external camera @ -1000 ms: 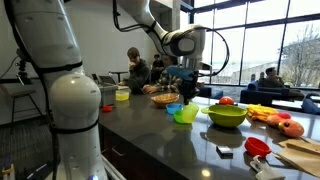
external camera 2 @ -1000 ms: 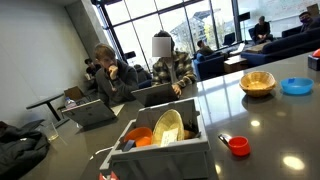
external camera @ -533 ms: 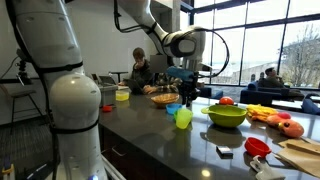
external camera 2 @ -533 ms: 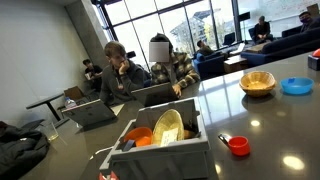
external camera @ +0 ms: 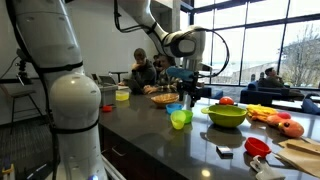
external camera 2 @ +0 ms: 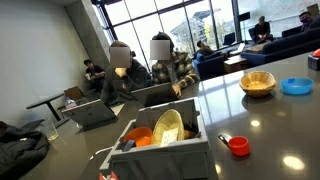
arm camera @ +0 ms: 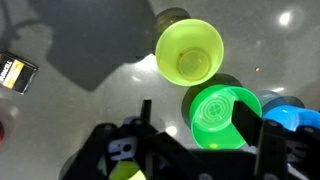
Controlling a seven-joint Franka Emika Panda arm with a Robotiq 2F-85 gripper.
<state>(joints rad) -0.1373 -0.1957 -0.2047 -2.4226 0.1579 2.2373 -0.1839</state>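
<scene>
Gripper poised over the counter, jaws spread wide and gripping nothing. With no jaw touching it, the yellow-green cup sits free just in front of the green cup. A blue cup stands beside the green cup, apparently grouped with it.

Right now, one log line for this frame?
gripper: open | below jaws: green cup | beside: yellow-green cup, blue cup | surface: dark counter

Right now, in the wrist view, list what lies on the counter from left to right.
black packet → yellow-green cup → green cup → blue cup
</scene>
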